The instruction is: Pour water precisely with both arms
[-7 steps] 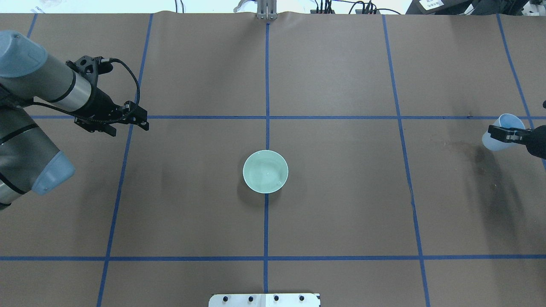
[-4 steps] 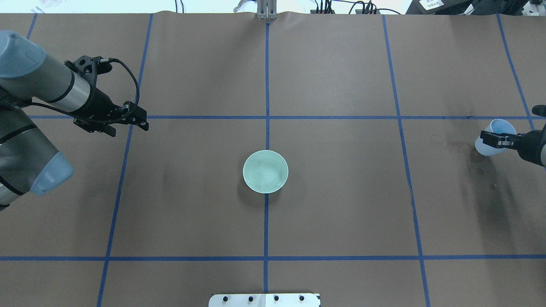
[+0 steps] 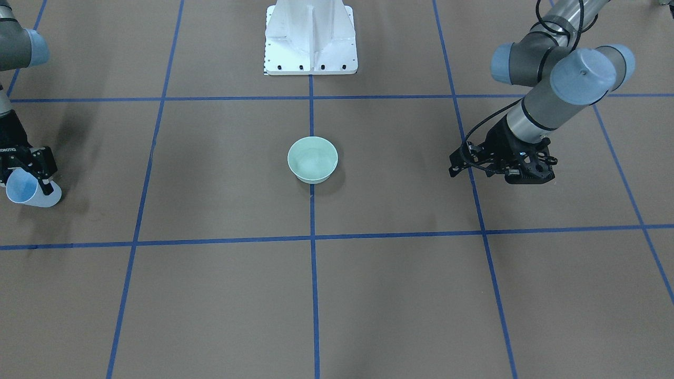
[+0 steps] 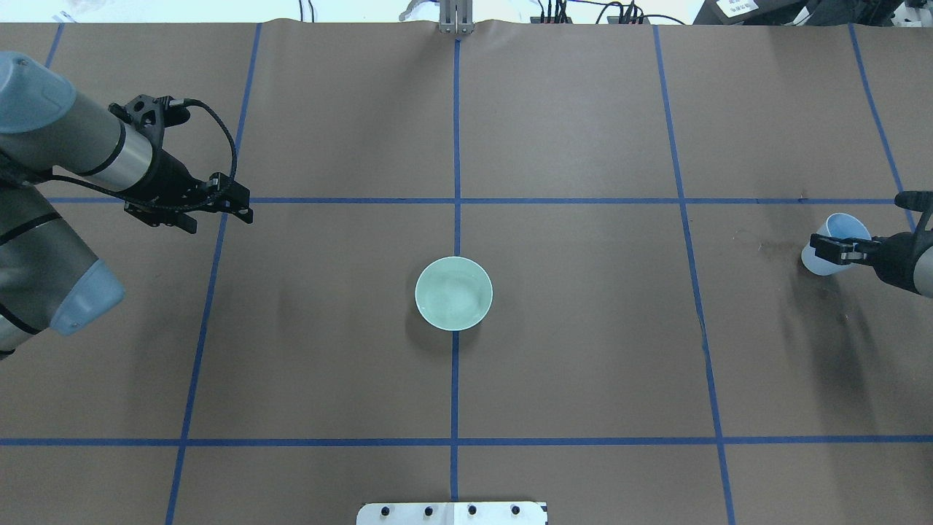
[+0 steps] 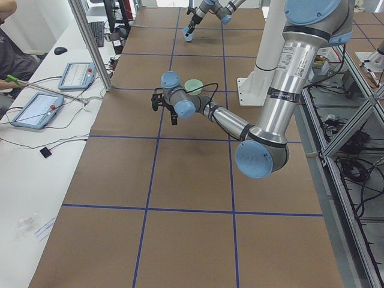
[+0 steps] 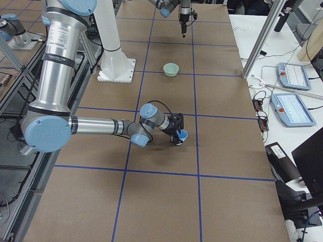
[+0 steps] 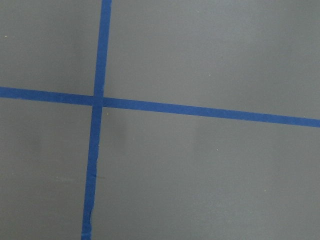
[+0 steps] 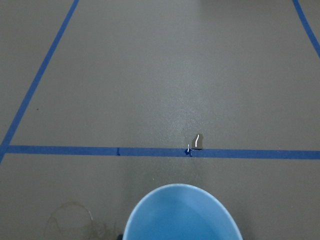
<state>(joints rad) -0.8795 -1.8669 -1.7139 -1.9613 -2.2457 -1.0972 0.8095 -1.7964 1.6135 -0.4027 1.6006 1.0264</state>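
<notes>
A pale green bowl (image 4: 453, 293) stands at the table's middle, on the blue centre line; it also shows in the front view (image 3: 312, 159). Faint whitish glints lie in its bottom. My right gripper (image 4: 838, 249) is shut on a light blue cup (image 4: 831, 244) near the table's right edge, low over the paper. The right wrist view shows the cup's rim (image 8: 182, 215); I cannot tell if water is in it. A small drop of water (image 8: 197, 141) glints on the tape beyond. My left gripper (image 4: 222, 215) is open and empty at the far left.
Brown paper with a grid of blue tape (image 4: 456, 146) covers the table. Dark damp stains (image 4: 809, 266) lie near the cup. The white pedestal base (image 3: 310, 39) is at the robot's side. Tablets and cables lie on the operators' side (image 5: 36, 111).
My right gripper has carried the cup inward, toward the bowl, and a little nearer the robot. The left arm has barely moved.
</notes>
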